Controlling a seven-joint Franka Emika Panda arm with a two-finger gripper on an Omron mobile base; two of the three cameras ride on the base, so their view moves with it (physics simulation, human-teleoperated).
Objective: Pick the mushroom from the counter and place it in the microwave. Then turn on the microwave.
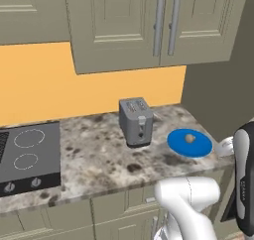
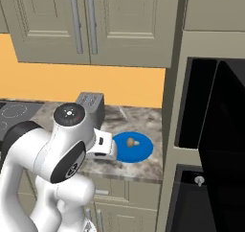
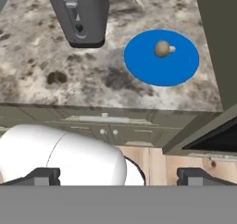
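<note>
on the left we see the black cooktop (image 1: 30, 157) set in the speckled worktop (image 1: 94, 159). next stands the grey toaster (image 1: 136, 121), upright. right of it lies the blue plate (image 1: 190, 143), with the tan mushroom (image 1: 189, 138) on it. at the far right the microwave (image 2: 215, 106) has its door open. our fingers (image 3: 46, 176) stand wide apart, holding nothing.

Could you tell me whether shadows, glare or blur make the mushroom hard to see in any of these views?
Hand view: mushroom sharp on the blue plate. Left base view: small but clear, no glare. Right base view: tiny, slightly soft.
</note>
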